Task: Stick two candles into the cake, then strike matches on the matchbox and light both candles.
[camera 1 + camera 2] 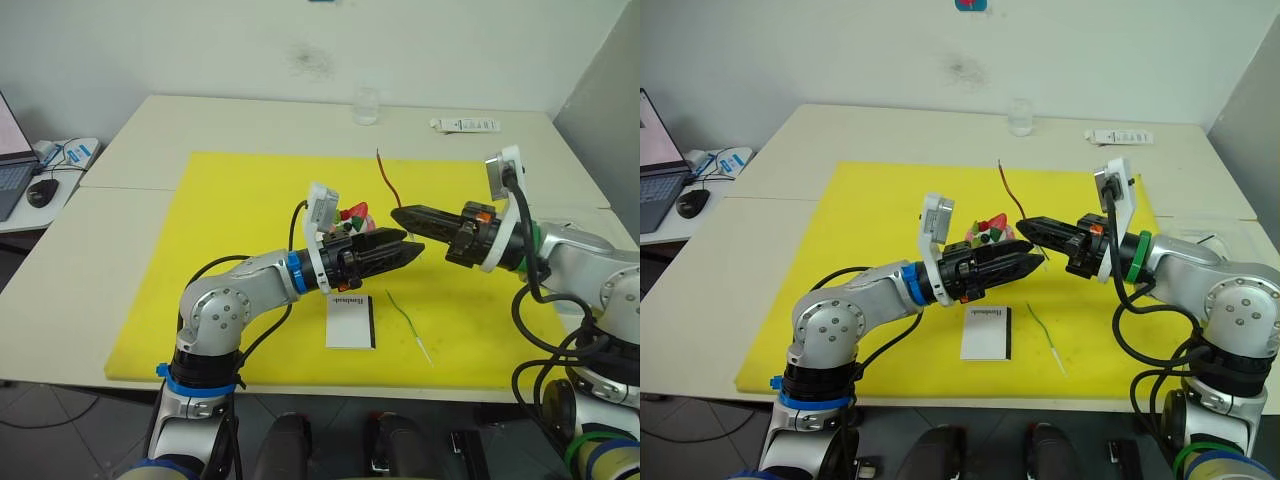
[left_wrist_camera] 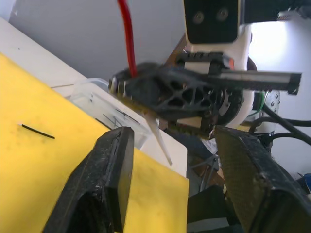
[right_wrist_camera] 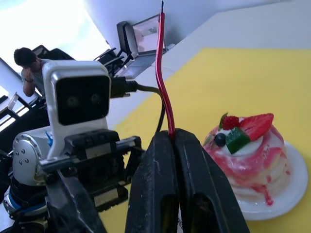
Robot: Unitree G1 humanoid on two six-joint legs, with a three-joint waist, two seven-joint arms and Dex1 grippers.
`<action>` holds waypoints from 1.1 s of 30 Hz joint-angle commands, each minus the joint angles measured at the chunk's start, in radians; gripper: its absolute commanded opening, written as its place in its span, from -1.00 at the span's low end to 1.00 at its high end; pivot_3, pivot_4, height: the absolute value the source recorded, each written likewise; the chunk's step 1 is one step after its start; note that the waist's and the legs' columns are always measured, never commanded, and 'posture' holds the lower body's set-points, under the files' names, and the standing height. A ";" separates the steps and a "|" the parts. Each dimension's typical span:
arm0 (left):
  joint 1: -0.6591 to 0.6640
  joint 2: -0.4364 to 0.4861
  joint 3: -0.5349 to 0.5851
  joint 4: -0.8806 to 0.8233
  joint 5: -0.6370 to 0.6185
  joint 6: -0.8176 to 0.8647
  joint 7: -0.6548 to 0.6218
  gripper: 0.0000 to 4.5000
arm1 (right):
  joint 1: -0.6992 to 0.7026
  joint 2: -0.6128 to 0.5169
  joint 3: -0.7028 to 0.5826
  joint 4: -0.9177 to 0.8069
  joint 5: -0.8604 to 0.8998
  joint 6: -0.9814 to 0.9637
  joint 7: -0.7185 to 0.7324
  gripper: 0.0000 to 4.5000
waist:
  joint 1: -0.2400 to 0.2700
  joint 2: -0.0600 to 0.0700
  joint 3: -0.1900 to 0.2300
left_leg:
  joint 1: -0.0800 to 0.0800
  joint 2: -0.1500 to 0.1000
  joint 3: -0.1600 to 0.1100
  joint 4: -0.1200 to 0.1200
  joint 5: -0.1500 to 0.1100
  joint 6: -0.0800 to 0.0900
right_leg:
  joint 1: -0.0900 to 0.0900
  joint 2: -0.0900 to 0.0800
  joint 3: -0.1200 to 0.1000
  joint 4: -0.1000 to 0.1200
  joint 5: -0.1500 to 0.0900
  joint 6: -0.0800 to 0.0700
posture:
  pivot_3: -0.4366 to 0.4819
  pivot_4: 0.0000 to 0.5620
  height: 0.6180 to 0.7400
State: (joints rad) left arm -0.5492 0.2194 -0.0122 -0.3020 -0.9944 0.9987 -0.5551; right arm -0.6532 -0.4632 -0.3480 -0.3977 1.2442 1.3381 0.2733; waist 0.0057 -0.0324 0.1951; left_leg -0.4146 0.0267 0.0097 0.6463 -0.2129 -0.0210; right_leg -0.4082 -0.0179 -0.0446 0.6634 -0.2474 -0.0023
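Observation:
The pink cake [image 3: 248, 150] stands on its white plate on the yellow mat, half hidden behind my left gripper [image 1: 412, 244] in the head views. That gripper is open with nothing in it, its tips just in front of my right gripper [image 1: 394, 214]. The right gripper is shut on the lower part of the red-brown candle [image 3: 164, 73], which rises upright beside the cake; its white end [image 2: 160, 141] pokes out below the fingers. The green candle [image 1: 408, 322] lies flat on the mat right of the white matchbox [image 1: 350, 322]. One match [image 2: 38, 131] lies on the mat.
The yellow mat [image 1: 250, 250] covers the middle of the table. A clear glass [image 1: 366, 105] and a white strip [image 1: 465, 125] sit at the far edge. A clear plastic box [image 2: 104, 109] rests off the mat's right side. A laptop and mouse [image 1: 40, 190] lie far left. A person [image 3: 26, 63] sits in the background.

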 commanded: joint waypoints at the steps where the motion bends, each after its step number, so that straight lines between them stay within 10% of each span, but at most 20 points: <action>1: -0.024 -0.009 0.007 -0.004 -0.027 0.009 0.012 -0.16 | -0.018 -0.013 0.002 -0.011 0.051 -0.034 -0.027 -1.00 | 0.000 0.000 0.000 | 0.000 0.000 0.000 0.000 0.000 0.000 | 0.000 0.000 0.000 0.000 0.000 0.000 | -0.05 -0.47 1.00; 33: -0.057 -0.054 -0.012 0.037 0.048 -0.064 0.031 -0.16 | 0.062 -0.134 0.085 -0.022 0.173 -0.181 -0.069 -1.00 | -0.005 0.000 0.000 | -0.001 0.000 0.002 0.000 0.000 0.000 | -0.001 0.000 0.002 -0.001 0.000 0.000 | -0.05 -0.47 1.00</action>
State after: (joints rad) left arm -0.5980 0.1722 -0.0182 -0.2555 -0.9523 0.9490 -0.5272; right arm -0.5880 -0.5897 -0.2696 -0.3894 1.3809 1.1785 0.1961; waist 0.0011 -0.0325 0.1951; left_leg -0.4157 0.0265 0.0118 0.6459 -0.2129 -0.0209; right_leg -0.4096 -0.0179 -0.0424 0.6625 -0.2474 -0.0022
